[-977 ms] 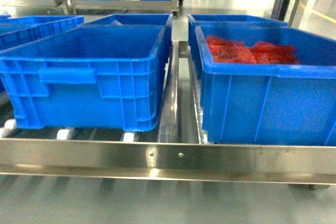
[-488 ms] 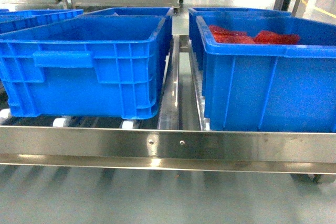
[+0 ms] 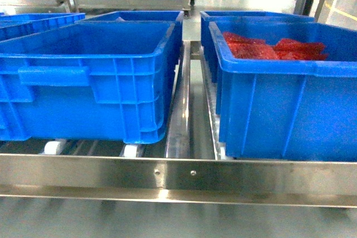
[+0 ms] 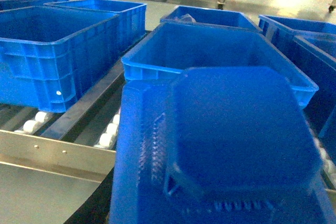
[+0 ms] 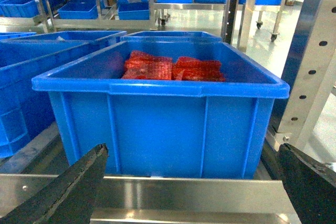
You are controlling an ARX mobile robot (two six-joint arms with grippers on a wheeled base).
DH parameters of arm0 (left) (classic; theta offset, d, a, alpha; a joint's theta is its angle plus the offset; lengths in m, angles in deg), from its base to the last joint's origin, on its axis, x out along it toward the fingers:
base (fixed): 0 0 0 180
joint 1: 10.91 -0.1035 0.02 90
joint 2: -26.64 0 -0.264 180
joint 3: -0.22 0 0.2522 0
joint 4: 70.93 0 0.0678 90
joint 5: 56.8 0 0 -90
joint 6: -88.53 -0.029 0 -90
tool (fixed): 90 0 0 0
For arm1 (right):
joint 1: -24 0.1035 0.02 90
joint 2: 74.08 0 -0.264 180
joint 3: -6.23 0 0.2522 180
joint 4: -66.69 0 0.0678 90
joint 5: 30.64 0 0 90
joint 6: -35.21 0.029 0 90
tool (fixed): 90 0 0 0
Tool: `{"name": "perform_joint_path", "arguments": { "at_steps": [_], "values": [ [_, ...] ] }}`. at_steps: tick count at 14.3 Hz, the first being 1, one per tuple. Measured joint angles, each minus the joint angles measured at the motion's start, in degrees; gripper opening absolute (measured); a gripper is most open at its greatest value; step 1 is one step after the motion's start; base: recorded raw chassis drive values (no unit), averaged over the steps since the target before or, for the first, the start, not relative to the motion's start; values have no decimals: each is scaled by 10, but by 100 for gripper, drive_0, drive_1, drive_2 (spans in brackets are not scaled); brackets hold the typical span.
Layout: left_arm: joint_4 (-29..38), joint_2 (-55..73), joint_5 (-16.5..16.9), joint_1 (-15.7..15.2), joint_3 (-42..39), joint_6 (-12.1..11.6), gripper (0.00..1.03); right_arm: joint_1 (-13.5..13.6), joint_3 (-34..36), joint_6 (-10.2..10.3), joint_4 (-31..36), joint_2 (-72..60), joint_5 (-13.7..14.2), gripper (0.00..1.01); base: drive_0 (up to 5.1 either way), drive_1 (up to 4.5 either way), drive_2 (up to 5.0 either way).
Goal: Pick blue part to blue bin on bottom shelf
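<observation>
The blue part [image 4: 226,145] fills our left wrist view, held up close to the camera over the front of the bottom shelf [image 3: 178,174].

We see a flat blue plastic piece with an eight-sided raised face, ribbed slots on its left side and small teeth on its lower edge; its bottom and right side run out of frame. It hides most of the left gripper, so we cannot tell how those fingers stand. Behind it sits the empty blue bin [image 4: 210,51], on white rollers [image 4: 107,135] beside the divider rail [image 3: 178,104]. In the head view that bin [image 3: 89,76] stands left of the rail, and a second bin [image 3: 284,93] holding red mesh bags [image 3: 273,48] stands to the right. The right gripper [image 5: 189,192] shows two dark fingers [image 5: 68,192] spread wide apart, holding nothing, before the steel lip.
</observation>
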Motion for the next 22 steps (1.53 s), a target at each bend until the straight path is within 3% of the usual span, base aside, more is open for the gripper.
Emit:
{"name": "perform_joint_path", "arguments": {
  "at_steps": [13, 22],
  "values": [
    [-1, 1, 0, 0, 0, 0, 43, 0, 0, 0, 1, 0, 0, 98, 13, 416, -390],
    [0, 3, 0, 0, 0, 0, 43, 0, 0, 0, 1, 0, 0, 98, 0, 0, 0]
  ]
}}
